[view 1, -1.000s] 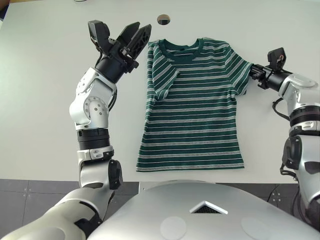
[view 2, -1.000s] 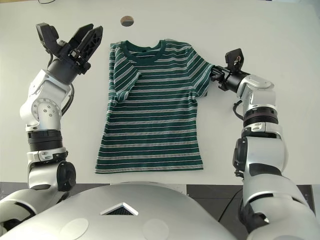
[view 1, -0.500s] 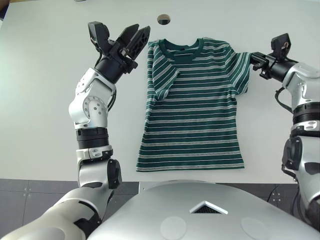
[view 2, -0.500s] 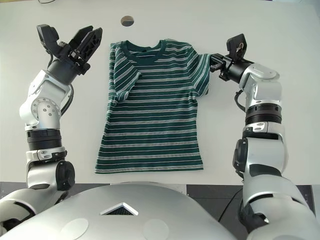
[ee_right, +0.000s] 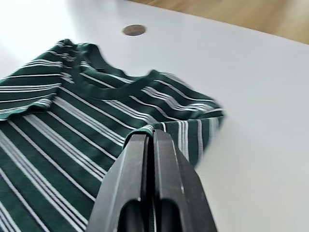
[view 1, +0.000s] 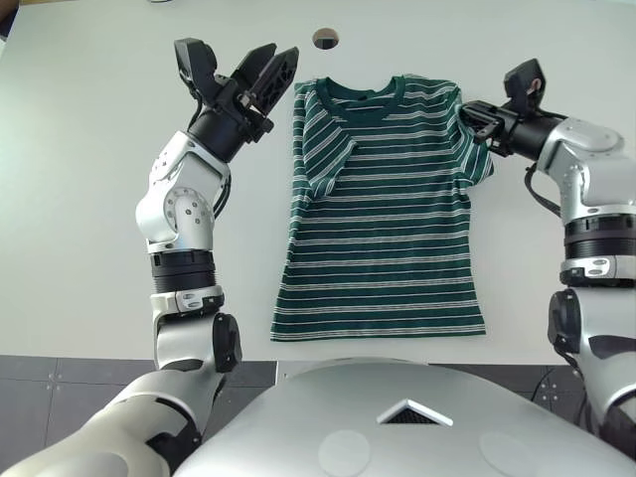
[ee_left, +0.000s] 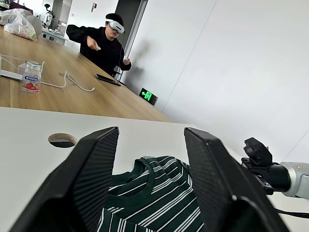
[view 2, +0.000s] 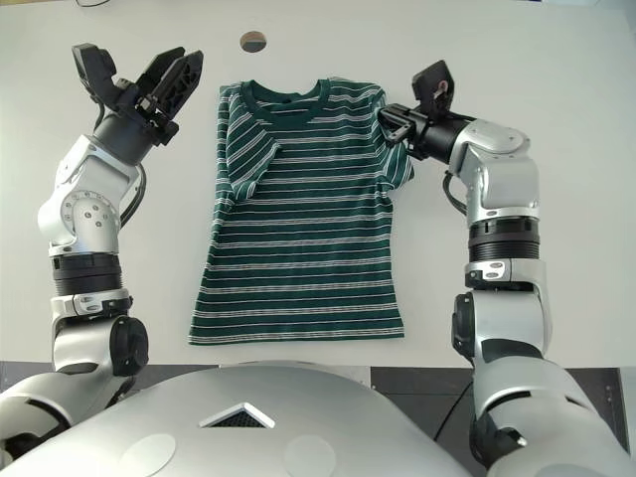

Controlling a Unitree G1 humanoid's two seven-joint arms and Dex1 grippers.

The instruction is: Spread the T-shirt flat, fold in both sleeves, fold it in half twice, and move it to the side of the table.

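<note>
Partly hidden, one sleeve (view 1: 479,149) of the T-shirt (view 1: 383,219) is sitting pinched in the closed jaws of the right gripper (view 1: 469,114); the left gripper (view 1: 234,62) is gaping empty; the hem (view 1: 378,328) is lying near the front edge of the worktop (view 1: 79,248).

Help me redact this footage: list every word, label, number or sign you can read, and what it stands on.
Nothing reads clearly enough to quote.
Green lit sign beyond the wooden table: a pictogram, any lettering too small to read.
Jar on that table: label too blurred to read.
T-shirt: stripes only, no print.
</note>
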